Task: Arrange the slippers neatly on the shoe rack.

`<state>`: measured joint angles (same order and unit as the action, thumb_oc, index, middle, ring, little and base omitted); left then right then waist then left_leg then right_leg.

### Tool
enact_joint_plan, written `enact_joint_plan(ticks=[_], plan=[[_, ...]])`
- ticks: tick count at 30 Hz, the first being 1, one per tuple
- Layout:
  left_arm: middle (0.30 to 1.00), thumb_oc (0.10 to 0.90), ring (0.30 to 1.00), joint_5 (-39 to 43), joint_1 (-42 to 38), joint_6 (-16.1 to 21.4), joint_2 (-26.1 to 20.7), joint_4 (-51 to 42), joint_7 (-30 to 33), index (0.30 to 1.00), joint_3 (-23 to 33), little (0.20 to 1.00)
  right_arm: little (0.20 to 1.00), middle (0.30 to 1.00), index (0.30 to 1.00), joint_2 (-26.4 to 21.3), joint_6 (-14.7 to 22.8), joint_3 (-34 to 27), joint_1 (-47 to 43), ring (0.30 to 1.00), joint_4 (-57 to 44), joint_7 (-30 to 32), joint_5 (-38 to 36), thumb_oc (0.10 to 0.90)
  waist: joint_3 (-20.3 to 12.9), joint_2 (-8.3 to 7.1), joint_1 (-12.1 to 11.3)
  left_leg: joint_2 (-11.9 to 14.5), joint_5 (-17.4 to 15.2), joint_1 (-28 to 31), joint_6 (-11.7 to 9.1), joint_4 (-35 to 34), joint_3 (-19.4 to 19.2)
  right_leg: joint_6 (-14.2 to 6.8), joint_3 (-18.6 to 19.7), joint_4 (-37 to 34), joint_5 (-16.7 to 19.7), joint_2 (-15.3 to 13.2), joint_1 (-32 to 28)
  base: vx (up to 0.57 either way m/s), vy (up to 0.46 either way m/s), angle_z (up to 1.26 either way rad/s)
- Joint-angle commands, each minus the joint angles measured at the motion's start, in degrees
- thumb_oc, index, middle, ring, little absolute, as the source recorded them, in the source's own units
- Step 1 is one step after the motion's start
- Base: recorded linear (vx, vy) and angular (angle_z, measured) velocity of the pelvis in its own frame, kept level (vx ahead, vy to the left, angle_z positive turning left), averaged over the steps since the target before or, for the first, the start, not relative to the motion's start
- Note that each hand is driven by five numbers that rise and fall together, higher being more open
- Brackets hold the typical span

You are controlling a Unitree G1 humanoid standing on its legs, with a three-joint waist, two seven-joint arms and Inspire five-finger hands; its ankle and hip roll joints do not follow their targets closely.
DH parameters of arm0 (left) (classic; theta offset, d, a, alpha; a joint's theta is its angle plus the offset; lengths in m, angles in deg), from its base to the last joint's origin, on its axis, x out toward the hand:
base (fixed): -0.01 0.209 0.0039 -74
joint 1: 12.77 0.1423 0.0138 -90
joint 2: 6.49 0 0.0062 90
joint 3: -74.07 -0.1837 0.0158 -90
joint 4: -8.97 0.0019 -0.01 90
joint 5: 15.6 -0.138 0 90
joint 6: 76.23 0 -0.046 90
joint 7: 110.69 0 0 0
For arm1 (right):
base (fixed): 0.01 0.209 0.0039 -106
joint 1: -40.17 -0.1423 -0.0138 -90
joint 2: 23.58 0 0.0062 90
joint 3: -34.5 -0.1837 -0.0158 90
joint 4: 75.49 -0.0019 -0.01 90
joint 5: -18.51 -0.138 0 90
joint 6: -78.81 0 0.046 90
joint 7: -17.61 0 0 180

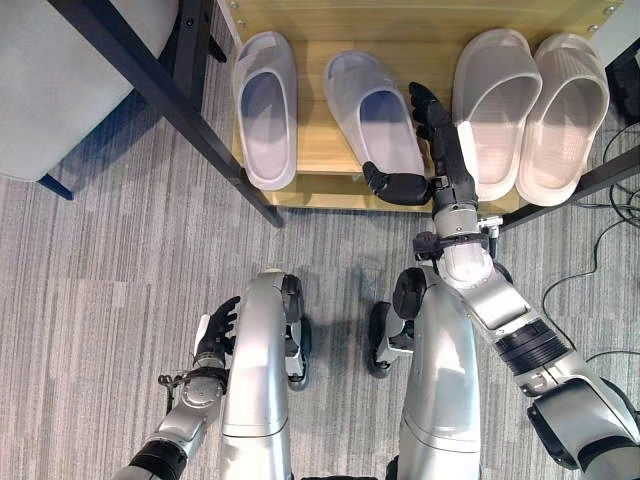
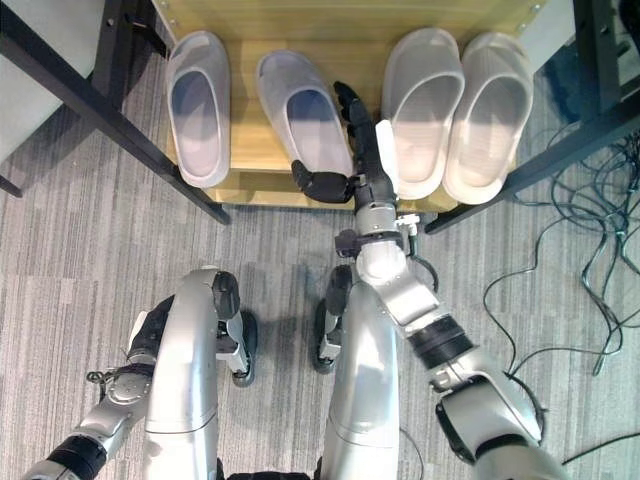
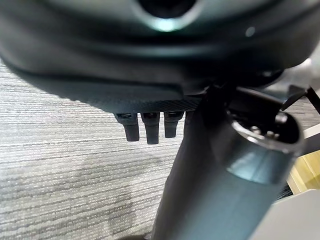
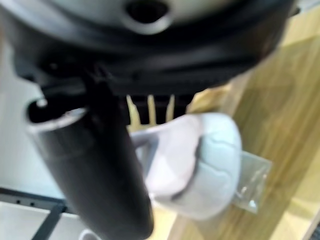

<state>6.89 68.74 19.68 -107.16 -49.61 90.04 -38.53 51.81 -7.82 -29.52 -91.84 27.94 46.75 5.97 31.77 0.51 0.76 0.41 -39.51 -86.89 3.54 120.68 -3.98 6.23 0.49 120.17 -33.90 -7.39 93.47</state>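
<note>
Where the wooden rack (image 1: 330, 150) stands on the grey carpet (image 1: 120, 290), four slippers lie side by side on its shelf, toes pointing away from the robot. The two lilac ones sit on the left half: the left lilac slipper (image 1: 266, 108) lies straight with its heel over the rack's front edge, and the right lilac slipper (image 1: 374, 112) is angled, its heel swung toward the robot's right. A clear gap of bare wood separates these two. The two cream ones fill the right half: the left cream slipper (image 1: 492, 108) and the right cream slipper (image 1: 563, 116) touch along their sides, heels reaching the front edge.

The right hand (image 1: 440, 150) is stretched out over the shelf in the gap between the angled lilac slipper and the left cream one. Its fingers (image 1: 424, 104) are straight and held together, lying along the lilac slipper's right side, while the thumb (image 1: 395, 186) points out sideways by that slipper's heel. Nothing is pinched. In the right wrist view the lilac slipper's toe (image 4: 200, 165) shows just past the fingertips.

The left hand (image 1: 217, 332) hangs low beside the body over the carpet, well away from the rack, fingers relaxed and holding nothing.

A dark table leg (image 1: 160, 95) slants across the floor left of the rack.
</note>
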Motion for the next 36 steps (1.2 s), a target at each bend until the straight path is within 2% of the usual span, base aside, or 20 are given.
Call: enact_joint_plan(ticks=[1, 23, 24, 36], plan=[[0.9, 0.8, 0.9, 0.37, -1.79, 4.4, 2.64, -4.18, 1.11, 0.9, -3.06, 0.9, 0.9, 0.9, 0.9, 1.66, 3.85, -0.73, -7.62, 0.9, -3.21, 2.57, 2.08, 0.8, -1.98, -0.37, -3.1, 1.66, 2.33, -3.07, -3.73, -2.2, 0.59, 2.75, 3.64, 3.23, -5.54, -0.18, -3.52, 0.0, 0.0, 0.0], [0.9, 0.8, 0.9, 1.59, -1.78, 5.9, 1.47, -4.9, 1.95, 0.9, -4.05, 0.9, 0.9, 0.9, 0.9, 8.55, 3.35, 3.49, -19.53, 0.9, 12.45, 6.07, 0.18, 0.8, -1.98, 0.43, -5.14, 0.95, 2.72, -3.07, -4.22, -3.19, 0.74, 3.25, 3.71, 3.63, -5.57, -0.43, -3.52, 0.0, 0.0, 0.0], [0.9, 0.8, 0.9, 1.68, -1.74, 6.11, 1.17, -5.15, 2.08, 0.9, -4.36, 0.9, 0.9, 0.9, 0.9, 10.26, 3.81, 3.98, -20.82, 0.9, 14.36, 6.58, -1.06, 0.8, -1.98, 0.67, -5.5, 0.98, 2.79, -3.07, -4.29, -3.18, 0.71, 3.32, 3.55, 3.77, -5.56, -0.56, -3.52, 0.0, 0.0, 0.0], [0.9, 0.8, 0.9, 2.1, -2.45, 7.03, 0.8, -5.61, 2.82, 0.9, -5.85, 0.9, 0.9, 0.9, 0.9, 16.56, 5.02, 6.42, -24.25, 0.9, 20.22, 6.97, -4.59, 0.8, -1.98, 1.37, -6.63, 0.77, 3.11, -3.07, -4.53, -3.43, 0.95, 3.47, 3.08, 4.07, -5.57, -1.14, -3.52, 0.0, 0.0, 0.0]])
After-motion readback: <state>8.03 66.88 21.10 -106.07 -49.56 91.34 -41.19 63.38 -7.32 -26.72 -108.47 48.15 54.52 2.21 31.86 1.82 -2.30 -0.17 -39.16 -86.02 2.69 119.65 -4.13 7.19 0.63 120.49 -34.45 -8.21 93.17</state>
